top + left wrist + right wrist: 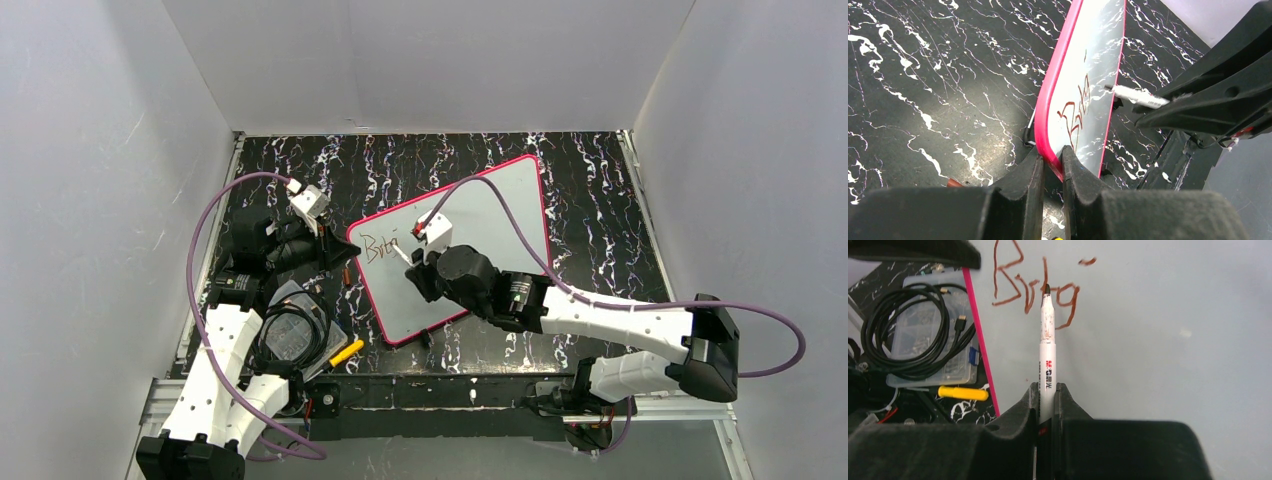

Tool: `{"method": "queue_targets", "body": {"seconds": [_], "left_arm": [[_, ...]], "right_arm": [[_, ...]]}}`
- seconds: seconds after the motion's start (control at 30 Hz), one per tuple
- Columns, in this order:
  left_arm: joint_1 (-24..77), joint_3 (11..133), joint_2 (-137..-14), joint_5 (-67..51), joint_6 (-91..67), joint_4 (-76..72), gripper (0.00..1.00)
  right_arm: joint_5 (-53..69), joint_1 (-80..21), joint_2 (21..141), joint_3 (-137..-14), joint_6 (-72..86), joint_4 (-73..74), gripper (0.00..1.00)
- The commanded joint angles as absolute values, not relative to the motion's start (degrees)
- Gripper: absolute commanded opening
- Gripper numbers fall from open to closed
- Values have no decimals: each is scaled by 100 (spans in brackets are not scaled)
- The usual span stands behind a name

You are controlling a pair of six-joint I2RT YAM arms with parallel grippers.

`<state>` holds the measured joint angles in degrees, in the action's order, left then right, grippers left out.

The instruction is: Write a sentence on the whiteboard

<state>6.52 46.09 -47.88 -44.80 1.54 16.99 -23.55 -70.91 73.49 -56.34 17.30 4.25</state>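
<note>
Glossy white whiteboard (1173,365), pink-red frame. Reddish-brown lettering (1030,290). White marker (1047,365): black tip, reddish smears near the tip, red and black print on the barrel. Black surface (400,165) with white marble veining and faint pink flecks. Matte black left gripper (1052,170) and right gripper (1048,395). Purple cable (192,265). Yellow stick (963,393). Clear box (948,365), black cord (870,340). Plain pale grey walls (100,100).

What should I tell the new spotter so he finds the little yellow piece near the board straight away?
Find the large white whiteboard with the pink-red frame on the black marbled table. By its near-left corner sits a clear plastic box topped with coiled black cable. The short yellow cylinder lies at that box's near corner, the only bright yellow thing there.
</note>
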Motion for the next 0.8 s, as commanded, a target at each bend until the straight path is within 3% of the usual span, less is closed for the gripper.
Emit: {"method": "queue_targets", "body": {"seconds": [0.0, 0.77], "left_arm": [[703, 4548, -4747, -4330, 668, 2005, 0], [703, 4544, -4740, -4326, 657, 2004, 0]], "right_arm": [[-3073, -7106, 7163, -5956, 1516, 166, 1], [-3505, -7014, 7825, -6330, 1507, 616, 1]]}}
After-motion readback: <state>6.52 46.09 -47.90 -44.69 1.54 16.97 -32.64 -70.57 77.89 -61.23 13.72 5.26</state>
